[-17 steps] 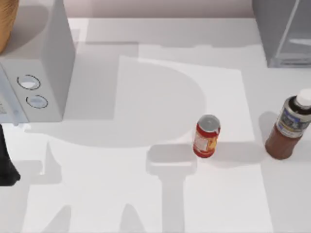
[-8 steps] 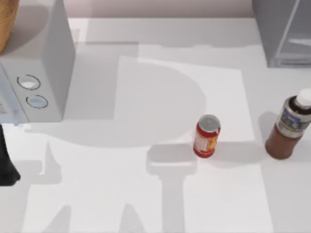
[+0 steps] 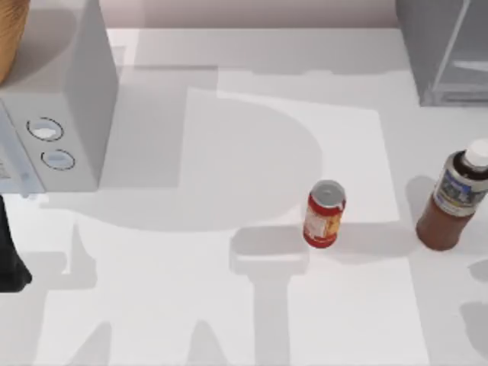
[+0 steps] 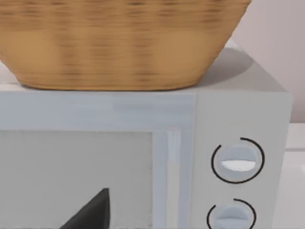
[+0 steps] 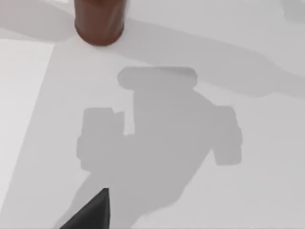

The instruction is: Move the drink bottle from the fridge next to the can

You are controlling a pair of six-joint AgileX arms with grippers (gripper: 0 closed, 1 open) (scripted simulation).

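- What has changed since half a second ago: in the top view, new soft shadows have appeared at the lower right edge of the frame, below the drink bottle (image 3: 456, 200). The bottle itself, the can (image 3: 324, 214) and everything else sit exactly where they were.
- I read those shadows as my right arm coming in over that corner (a judgement, since the arm itself is out of frame). Its wrist view looks down on the bottle's brown base (image 5: 99, 21) and a blocky arm-shaped shadow on the table (image 5: 157, 119).
- The bottle is already out of the fridge (image 3: 442, 49); it stands upright at the right edge of the frame, below the fridge, well apart from the can at centre right. The carry to the can's side is what remains.
- I cannot tell whether the right gripper is open or closed: only a dark tip (image 5: 93, 212) shows low in its wrist view. Nothing is being gripped that I can see.
- My left arm is parked at the left edge of the frame, a dark shape (image 3: 9, 259) below the white box with two dials (image 3: 57, 99); I cannot tell its finger state either. Its wrist view faces that box and the woven basket (image 4: 119, 43) on top.
- In the way: nothing lies between bottle and can. The tall bottle could tip if caught high.
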